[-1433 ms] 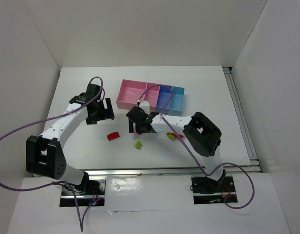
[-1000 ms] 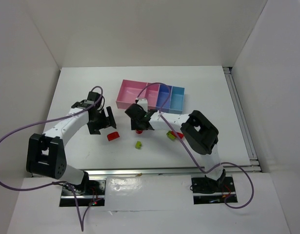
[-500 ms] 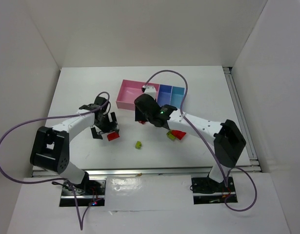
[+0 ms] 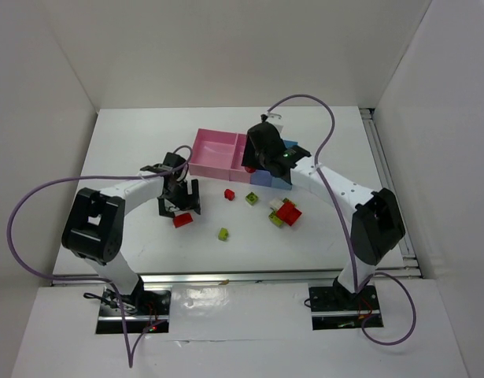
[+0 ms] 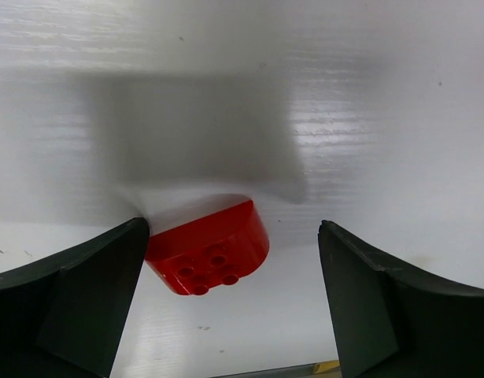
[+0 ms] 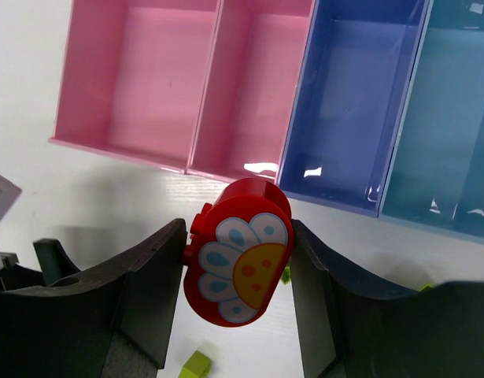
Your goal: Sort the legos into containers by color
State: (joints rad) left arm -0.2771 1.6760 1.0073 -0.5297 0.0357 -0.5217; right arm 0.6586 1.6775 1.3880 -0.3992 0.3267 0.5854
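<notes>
Above the joined plastic bins' (image 6: 147,79) near rim, your right gripper (image 6: 238,293) is clamping a red flower-printed brick (image 6: 240,250); your left gripper (image 5: 230,295) is straddling a red rounded studded brick (image 5: 210,248), fingers apart.

red rounded brick (image 5: 210,252): left end behind left gripper (image 5: 234,272) finger (image 5: 76,291) | flower brick (image 6: 242,264): sides hidden by right gripper (image 6: 238,272) fingers (image 6: 143,295) | light blue bin (image 6: 454,118): cut off at right and top edges, right wrist view

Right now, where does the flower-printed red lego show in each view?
Top external: flower-printed red lego at the narrower pink bin's near edge.
Left wrist: not in it; its rounded red brick is another.
Right wrist: centre, held in the right gripper.
Shared landmark: that pink bin.
</notes>
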